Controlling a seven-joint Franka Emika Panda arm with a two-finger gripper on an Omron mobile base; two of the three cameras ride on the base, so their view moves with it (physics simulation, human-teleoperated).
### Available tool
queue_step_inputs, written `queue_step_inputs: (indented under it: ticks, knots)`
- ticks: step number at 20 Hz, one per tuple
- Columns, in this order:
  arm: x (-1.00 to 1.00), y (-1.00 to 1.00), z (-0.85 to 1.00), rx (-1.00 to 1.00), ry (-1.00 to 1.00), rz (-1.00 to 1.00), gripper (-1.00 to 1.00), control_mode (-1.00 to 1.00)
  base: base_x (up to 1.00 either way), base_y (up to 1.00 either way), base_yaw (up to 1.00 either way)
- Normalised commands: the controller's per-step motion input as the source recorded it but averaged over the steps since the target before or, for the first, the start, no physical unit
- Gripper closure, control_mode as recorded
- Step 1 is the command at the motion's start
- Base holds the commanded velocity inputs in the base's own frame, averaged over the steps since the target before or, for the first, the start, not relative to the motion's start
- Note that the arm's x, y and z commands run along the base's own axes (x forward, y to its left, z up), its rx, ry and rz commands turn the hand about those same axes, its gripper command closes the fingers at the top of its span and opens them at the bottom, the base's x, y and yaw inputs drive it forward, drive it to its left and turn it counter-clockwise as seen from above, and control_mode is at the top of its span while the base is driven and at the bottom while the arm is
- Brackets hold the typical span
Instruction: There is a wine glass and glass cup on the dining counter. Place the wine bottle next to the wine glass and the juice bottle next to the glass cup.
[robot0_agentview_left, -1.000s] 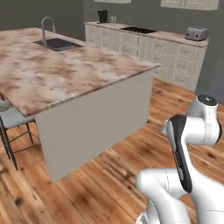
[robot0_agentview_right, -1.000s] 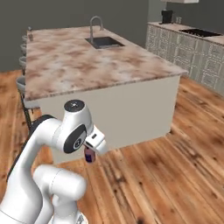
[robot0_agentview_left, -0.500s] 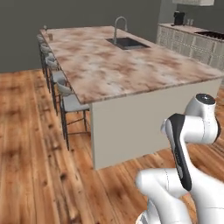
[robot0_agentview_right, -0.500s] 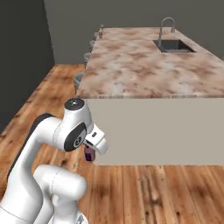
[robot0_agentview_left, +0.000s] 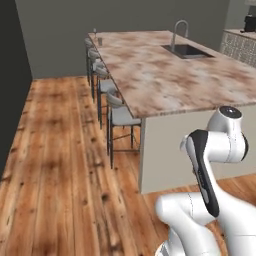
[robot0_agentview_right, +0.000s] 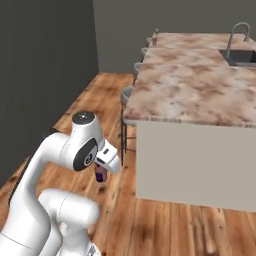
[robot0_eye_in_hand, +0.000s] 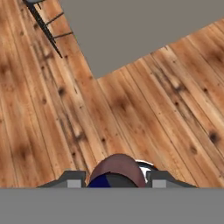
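no readable text anywhere I can see, no brands or numbers, the juice bottle (robot0_eye_in_hand: 117, 171) in my end effector (robot0_eye_in_hand: 114, 178) has a dark blue patch, worktop (robot0_agentview_left: 165, 75) is just marbled stone

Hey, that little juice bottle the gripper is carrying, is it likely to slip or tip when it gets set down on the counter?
The juice bottle sits between the gripper fingers, so it probably feels rigid. Its rounded body may be a little slippery. It looks squat, so it should stand fairly stably on the flat dining counter.
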Motion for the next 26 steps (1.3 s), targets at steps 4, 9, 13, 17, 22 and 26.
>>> queue_step_inputs:
  ticks: [4,9,13,17,22,26]
  knots:
    - [0.0,0.0,0.0,0.0,0.0,0.0,1.0,1.0,0.52,0.79,0.02]
    - [0.0,0.0,0.0,0.0,0.0,0.0,1.0,1.0,0.56,0.82,0.0]
    - [0.0,0.0,0.0,0.0,0.0,0.0,1.0,1.0,0.68,0.73,0.0]
    - [0.0,0.0,0.0,0.0,0.0,0.0,1.0,1.0,0.81,0.59,0.0]
    - [0.0,0.0,0.0,0.0,0.0,0.0,1.0,1.0,0.88,0.49,0.0]
    - [0.0,0.0,0.0,0.0,0.0,0.0,1.0,1.0,0.93,0.41,0.0]
